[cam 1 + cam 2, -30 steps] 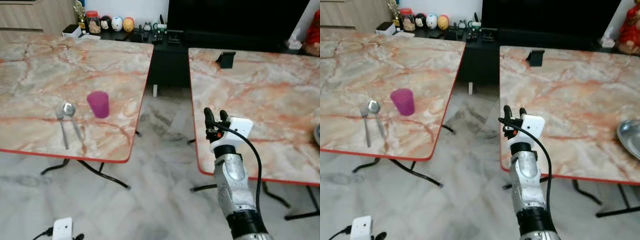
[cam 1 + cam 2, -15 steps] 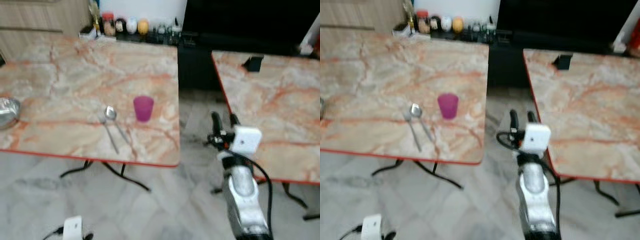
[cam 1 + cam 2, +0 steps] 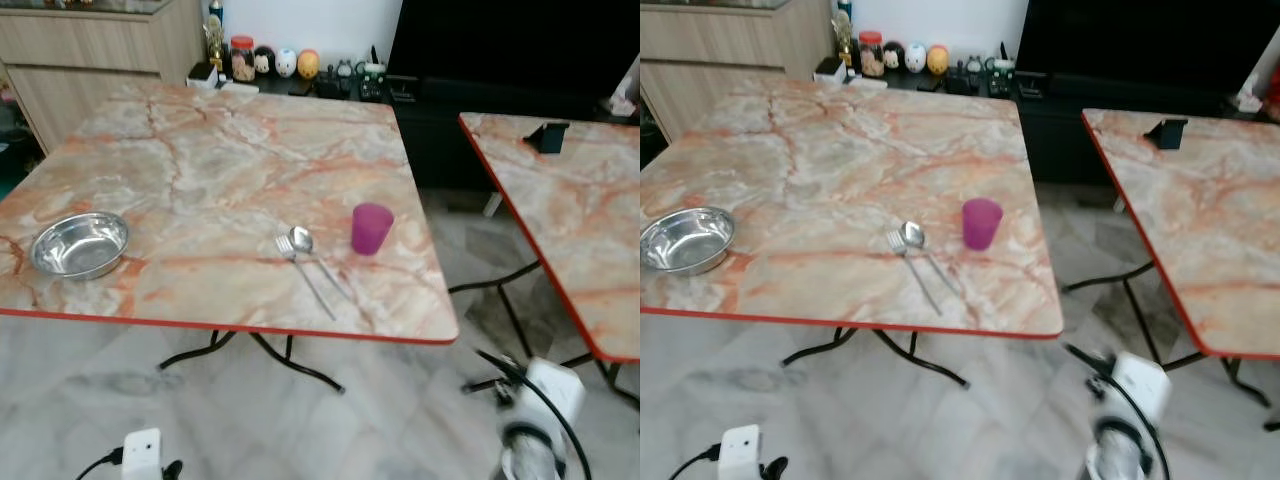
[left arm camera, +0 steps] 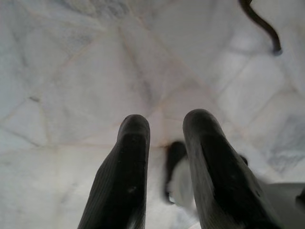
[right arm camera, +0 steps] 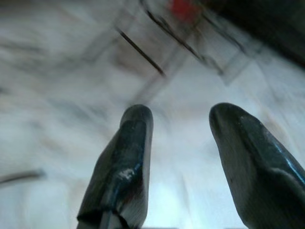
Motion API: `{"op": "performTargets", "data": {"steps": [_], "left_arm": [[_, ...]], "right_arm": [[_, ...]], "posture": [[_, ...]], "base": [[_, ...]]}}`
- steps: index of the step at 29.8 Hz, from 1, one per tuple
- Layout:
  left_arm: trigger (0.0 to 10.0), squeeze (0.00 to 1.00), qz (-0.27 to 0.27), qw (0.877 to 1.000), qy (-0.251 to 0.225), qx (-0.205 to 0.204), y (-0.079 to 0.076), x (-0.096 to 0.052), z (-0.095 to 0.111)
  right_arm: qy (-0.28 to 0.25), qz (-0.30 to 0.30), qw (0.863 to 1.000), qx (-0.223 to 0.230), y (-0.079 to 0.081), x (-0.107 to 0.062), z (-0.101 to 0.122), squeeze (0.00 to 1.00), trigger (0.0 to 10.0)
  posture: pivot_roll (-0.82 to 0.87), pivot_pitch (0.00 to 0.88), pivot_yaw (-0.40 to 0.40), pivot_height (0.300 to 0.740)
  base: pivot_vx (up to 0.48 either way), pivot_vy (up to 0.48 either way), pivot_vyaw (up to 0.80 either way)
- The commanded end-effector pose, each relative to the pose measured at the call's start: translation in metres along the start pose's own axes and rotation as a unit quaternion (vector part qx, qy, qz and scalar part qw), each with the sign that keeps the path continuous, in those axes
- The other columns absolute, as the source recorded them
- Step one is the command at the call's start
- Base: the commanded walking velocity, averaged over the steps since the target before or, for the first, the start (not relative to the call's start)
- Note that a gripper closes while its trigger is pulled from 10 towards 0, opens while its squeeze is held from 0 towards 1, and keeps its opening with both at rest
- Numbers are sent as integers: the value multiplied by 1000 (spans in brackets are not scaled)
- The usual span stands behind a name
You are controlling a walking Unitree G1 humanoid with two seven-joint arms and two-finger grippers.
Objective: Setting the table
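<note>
On the left marble table (image 3: 220, 150) stand a steel bowl (image 3: 80, 243) near its front left edge, a fork (image 3: 303, 273) and a spoon (image 3: 318, 260) side by side, and a pink cup (image 3: 371, 228) just right of them. My right arm (image 3: 535, 420) hangs low at the bottom right, blurred, beside the right table. In the right wrist view its gripper (image 5: 178, 157) is open over the floor, holding nothing. The left gripper (image 4: 164, 162) is open too, pointing at the floor, with its wrist unit (image 3: 142, 456) at the bottom left.
A second marble table (image 3: 570, 190) stands to the right, with a small black stand (image 3: 548, 135) on it. A gap of marble floor (image 3: 470, 280) separates the tables. Behind are a wooden cabinet (image 3: 90, 60), a dark TV unit and several small figurines (image 3: 283, 62).
The view has swung left, bringing the steel bowl and the whole left table into sight. My right arm has dropped from in front of the right table to the bottom of the picture.
</note>
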State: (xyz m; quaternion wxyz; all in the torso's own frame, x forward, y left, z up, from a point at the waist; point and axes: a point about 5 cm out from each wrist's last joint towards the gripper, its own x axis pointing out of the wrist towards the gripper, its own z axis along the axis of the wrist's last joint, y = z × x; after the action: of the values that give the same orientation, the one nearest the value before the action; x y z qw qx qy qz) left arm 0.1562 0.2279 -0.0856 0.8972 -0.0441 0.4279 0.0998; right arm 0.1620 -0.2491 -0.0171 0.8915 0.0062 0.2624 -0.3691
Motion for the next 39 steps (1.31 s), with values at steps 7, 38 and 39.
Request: {"op": "performTargets", "data": {"steps": [7,38,39], "left_arm": [[10000,0,17,1000,-7,-4,10,0,4],[10000,0,1,996,-92,4,5,2,33],[10000,0,5,996,-94,3,6,2,33]], "right_arm": [[131,59,990,-10,29,22,-29,0,10000],[161,332,908,-198,106,-19,-64,0,10000],[161,333,907,-201,107,-20,-64,0,10000]], "posture": [[27,0,-93,740],[51,0,-67,740],[55,0,-69,740]], "base": [[0,478,0],[0,107,0],[0,0,0]]}}
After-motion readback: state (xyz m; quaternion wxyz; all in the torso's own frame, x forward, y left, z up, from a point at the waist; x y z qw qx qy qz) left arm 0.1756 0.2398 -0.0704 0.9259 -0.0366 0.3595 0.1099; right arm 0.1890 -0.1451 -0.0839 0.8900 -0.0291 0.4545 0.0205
